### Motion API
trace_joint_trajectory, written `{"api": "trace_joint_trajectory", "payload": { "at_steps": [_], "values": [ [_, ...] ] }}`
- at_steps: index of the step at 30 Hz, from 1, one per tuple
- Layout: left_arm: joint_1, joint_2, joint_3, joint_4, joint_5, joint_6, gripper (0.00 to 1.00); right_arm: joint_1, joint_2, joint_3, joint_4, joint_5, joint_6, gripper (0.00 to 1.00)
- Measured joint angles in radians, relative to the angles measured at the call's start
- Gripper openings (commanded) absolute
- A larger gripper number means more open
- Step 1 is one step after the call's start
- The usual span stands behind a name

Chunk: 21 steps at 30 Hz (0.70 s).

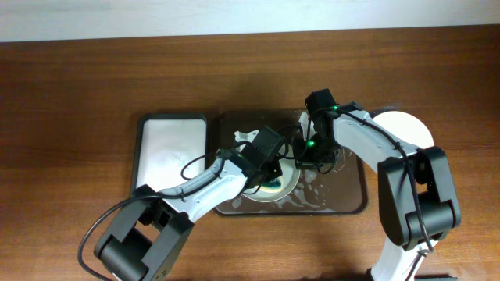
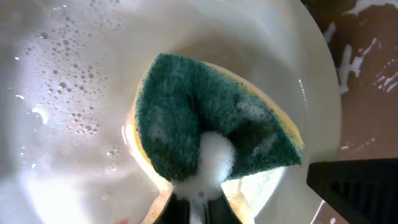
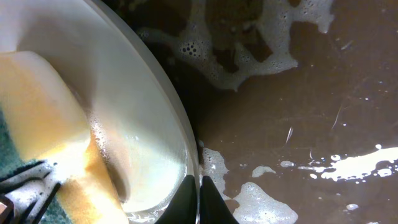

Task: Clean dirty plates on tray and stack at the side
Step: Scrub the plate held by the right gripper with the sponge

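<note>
brown tray (image 1: 348, 191) sits mid table (image 1: 78, 78), long axis left-right in the overhead view, streaked with foam (image 3: 249, 56). plate (image 1: 287, 187) lies on the tray's front-left part, open side up, round so no long axis; can't tell if flat or slightly tipped. right gripper (image 3: 199, 202) is clenched on the plate's right rim, a finger on each side of the edge. left gripper (image 2: 196, 205) is clamped on a sponge (image 2: 205, 118), which is pressed into the plate's bowl with the green scrub face toward the wrist camera, the yellow side against the dish and a blob of suds at the fingers. second plate (image 1: 406, 129), white, rests on the table just beside the tray's right end. white tray (image 1: 172, 148) is just left of the brown one, long axis front-back.
</note>
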Motion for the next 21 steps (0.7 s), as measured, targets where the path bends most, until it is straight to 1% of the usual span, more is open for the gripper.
{"api": "trace_joint_trajectory", "payload": {
  "at_steps": [2, 7, 10, 11, 12, 13, 15, 19, 21],
  "values": [
    [-0.002, 0.002, 0.004, -0.017, -0.024, -0.004, 0.0, 0.0, 0.0, 0.0, 0.0, 0.0, 0.0, 0.04],
    [-0.002, 0.002, 0.013, -0.08, -0.167, -0.007, 0.0, 0.0, 0.0, 0.0, -0.005, 0.001, 0.0, 0.04],
    [0.016, -0.003, 0.013, -0.093, -0.216, 0.021, 0.0, 0.0, 0.0, 0.0, -0.005, 0.001, 0.0, 0.04],
    [0.024, -0.01, 0.013, -0.1, -0.222, 0.04, 0.0, 0.0, 0.0, 0.0, -0.005, 0.001, 0.0, 0.05],
    [0.032, -0.022, 0.012, -0.108, -0.23, 0.057, 0.0, 0.0, 0.0, 0.0, -0.006, 0.001, 0.0, 0.1],
    [0.039, -0.041, 0.011, -0.117, -0.236, 0.073, 0.0, 0.0, 0.0, 0.0, -0.006, 0.001, 0.0, 0.16],
    [0.054, -0.1, 0.011, -0.137, -0.252, 0.103, 0.0, 0.0, 0.0, 0.0, -0.013, 0.011, -0.001, 0.2],
    [0.097, -0.253, 0.012, -0.211, -0.27, 0.147, 0.0, 0.0, 0.0, 0.0, -0.012, 0.021, 0.0, 0.2],
    [0.126, -0.296, 0.012, -0.232, -0.264, 0.188, 0.0, 0.0, 0.0, 0.0, -0.01, 0.024, 0.0, 0.2]
  ]
}}
